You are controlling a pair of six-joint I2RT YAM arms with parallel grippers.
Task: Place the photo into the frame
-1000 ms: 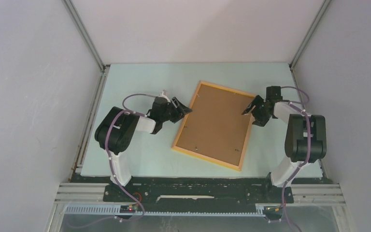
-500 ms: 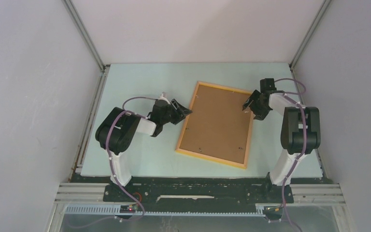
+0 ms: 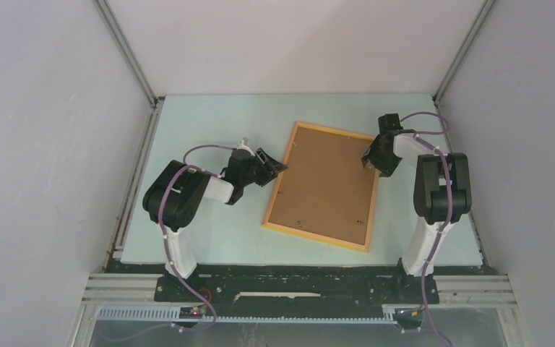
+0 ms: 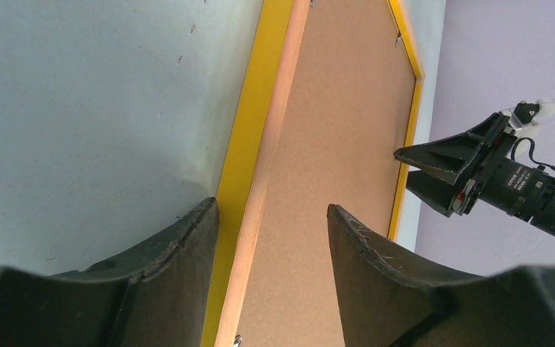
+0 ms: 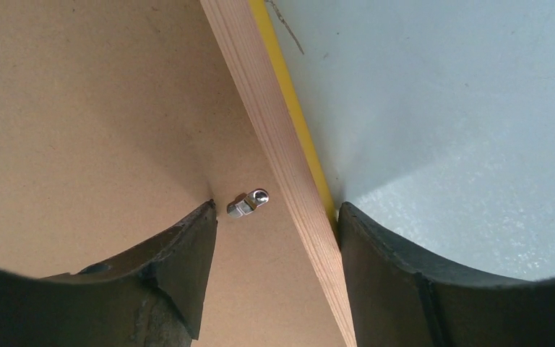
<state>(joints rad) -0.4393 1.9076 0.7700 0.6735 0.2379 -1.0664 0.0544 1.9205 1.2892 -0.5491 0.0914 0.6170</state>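
The yellow-orange wooden picture frame (image 3: 316,238) has swung squarer on the pale counter (image 3: 209,130). Left end effector (image 3: 278,170) and right end effector (image 3: 368,160) straddle its rails, jaws parted; the right one likely closes on its rail next.

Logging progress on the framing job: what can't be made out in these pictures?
- The photo: in no view; whether it lies under the backing board cannot be told.
- Front of the frame: face down, hidden in every view.
- Right gripper in the top view: too small, partly behind its wrist.
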